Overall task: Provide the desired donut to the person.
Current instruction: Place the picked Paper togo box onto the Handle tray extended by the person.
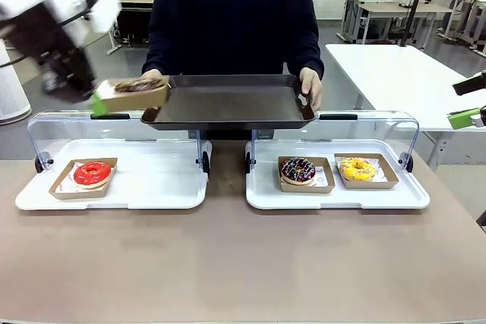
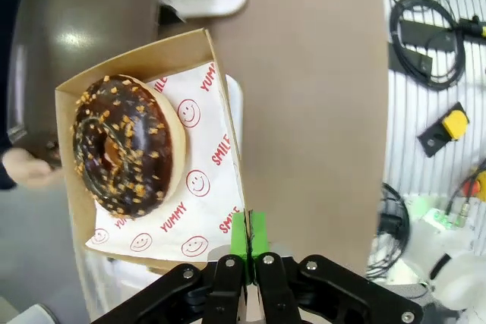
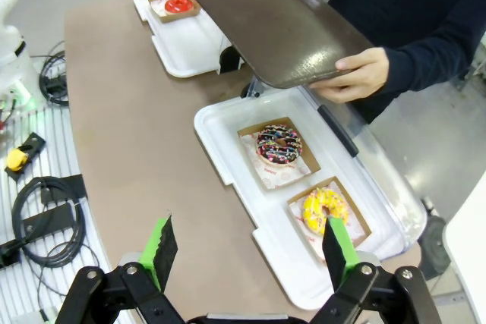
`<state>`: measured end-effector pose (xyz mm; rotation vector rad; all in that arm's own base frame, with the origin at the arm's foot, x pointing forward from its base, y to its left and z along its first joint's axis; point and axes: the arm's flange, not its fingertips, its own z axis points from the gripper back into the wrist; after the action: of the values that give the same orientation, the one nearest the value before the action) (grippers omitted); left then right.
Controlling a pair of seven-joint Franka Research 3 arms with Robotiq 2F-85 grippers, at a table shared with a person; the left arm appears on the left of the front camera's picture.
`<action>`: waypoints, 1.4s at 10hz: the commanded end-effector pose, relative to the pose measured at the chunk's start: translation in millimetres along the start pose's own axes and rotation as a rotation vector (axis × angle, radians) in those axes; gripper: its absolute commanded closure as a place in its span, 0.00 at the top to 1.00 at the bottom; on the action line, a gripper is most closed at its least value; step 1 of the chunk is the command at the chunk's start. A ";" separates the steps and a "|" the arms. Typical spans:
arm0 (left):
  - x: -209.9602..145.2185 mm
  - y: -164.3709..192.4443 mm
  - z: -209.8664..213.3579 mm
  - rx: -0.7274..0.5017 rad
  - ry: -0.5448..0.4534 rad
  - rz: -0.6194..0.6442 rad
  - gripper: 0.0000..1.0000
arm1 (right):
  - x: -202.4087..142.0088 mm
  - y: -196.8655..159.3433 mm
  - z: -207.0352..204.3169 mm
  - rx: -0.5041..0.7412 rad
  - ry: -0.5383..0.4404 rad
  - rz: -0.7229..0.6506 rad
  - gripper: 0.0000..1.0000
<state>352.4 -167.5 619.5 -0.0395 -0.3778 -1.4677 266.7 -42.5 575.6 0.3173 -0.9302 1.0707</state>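
Left end effector (image 2: pixel 248 234) clamped on rim of cardboard box (image 2: pixel 137 60) carrying chocolate donut (image 2: pixel 125 146), at left edge of person's (image 1: pixel 228 20) tray (image 1: pixel 228 104), far side; right end effector (image 3: pixel 247 242) wide open, empty.

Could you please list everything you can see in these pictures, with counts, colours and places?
chocolate donut: 1, brown with nut bits, in the raised cardboard box
red donut: 1, red, boxed on the left white tray
sprinkled donut: 1, dark, boxed on the right white tray
yellow donut: 1, yellow, beside it
serving tray: 1, dark, above the far edge of the table
person: 1, dark sweatshirt, far side, holding the serving tray
left end effector: 1, black and green, shut on the cardboard box's edge
right end effector: 1, black and green, open, empty
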 end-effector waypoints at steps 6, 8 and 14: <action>86.8 157.0 -91.8 0.004 0.218 -0.190 0.02 | -0.6 -0.7 -1.7 0.014 -0.003 0.011 1.00; 82.8 164.1 -113.3 -0.030 0.206 -0.158 0.02 | -0.6 -0.7 -1.7 0.014 -0.003 0.011 1.00; 84.7 161.2 -112.8 -0.127 0.133 -0.144 1.00 | -0.6 -0.7 -1.7 0.014 -0.003 0.011 1.00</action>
<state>536.7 -263.0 559.8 0.0298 -0.1695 -1.6383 266.6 -42.2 575.7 0.3163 -0.9294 1.0715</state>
